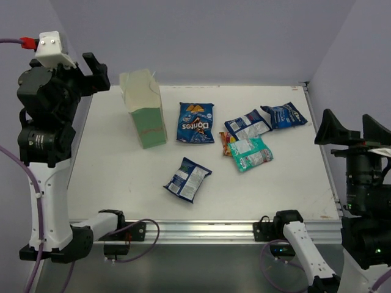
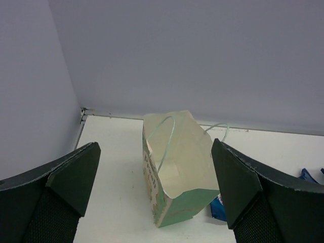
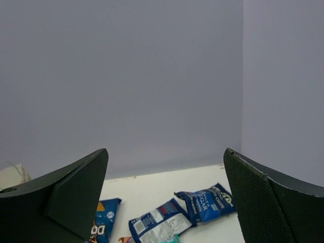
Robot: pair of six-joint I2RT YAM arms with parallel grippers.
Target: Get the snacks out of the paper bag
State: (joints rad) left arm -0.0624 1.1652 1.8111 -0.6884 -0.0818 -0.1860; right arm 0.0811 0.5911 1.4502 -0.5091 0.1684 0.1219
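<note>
The mint-green paper bag (image 1: 145,110) stands upright at the back left with its top open. In the left wrist view the bag (image 2: 177,167) shows only its cream inside, with no packet. Several snacks lie on the table: a blue Doritos packet (image 1: 196,122), a blue packet (image 1: 187,178) near the front, a blue-white packet (image 1: 247,126), a blue packet (image 1: 284,115), a teal packet (image 1: 251,153) and an orange-red packet (image 1: 226,143) partly under it. My left gripper (image 1: 91,72) is open and empty, raised left of the bag. My right gripper (image 1: 348,125) is open and empty, off the table's right edge.
The table (image 1: 293,189) ends in a metal rail (image 1: 201,229) at the front. Grey walls close the back and both sides. The right wrist view shows the blue packet (image 3: 207,202), the blue-white packet (image 3: 159,223) and the Doritos packet (image 3: 104,220) below the open right gripper (image 3: 166,152).
</note>
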